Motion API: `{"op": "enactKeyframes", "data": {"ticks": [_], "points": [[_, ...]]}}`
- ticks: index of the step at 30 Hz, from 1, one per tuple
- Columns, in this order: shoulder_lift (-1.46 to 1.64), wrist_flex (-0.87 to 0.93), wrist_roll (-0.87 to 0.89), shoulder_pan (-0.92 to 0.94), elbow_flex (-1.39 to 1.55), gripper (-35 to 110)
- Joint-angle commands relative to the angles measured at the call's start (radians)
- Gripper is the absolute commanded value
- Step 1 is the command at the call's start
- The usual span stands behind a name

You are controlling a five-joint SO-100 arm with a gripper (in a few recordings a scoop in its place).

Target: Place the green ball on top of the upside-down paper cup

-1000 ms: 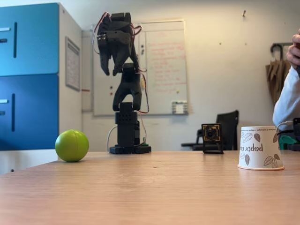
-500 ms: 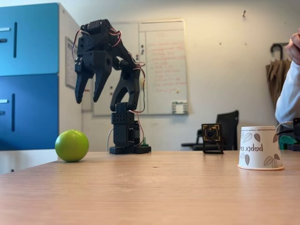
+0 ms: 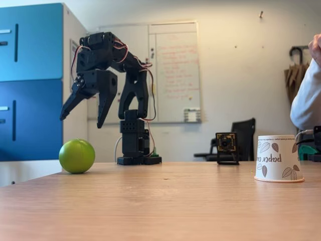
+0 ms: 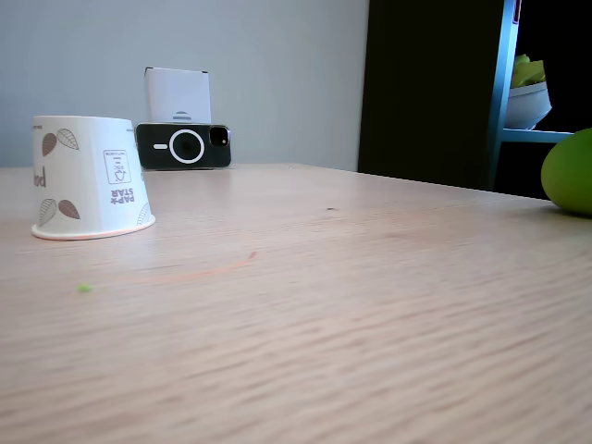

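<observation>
From where I sit, my gripper hangs with its fingers spread just above the ball, with open air between them. The ball rests on the table at the left of a fixed view, close in front of the blue cabinet, which walls off that side. Between ball and cup the tabletop lies bare, a wide lane. The arm's base and a small camera stand behind that lane. A person's sleeve crowds the air just beyond the cup. A phone stands behind the cup in a fixed view.
</observation>
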Motion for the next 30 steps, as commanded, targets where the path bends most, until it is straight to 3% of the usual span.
{"op": "enactKeyframes", "data": {"ticks": [1, 21, 30], "points": [[-0.018, -0.051, 0.002, -0.002, 0.017, 49], [-0.127, -0.242, 0.015, 0.034, 0.158, 48], [-0.153, -0.29, 0.026, 0.025, 0.16, 30]]}}
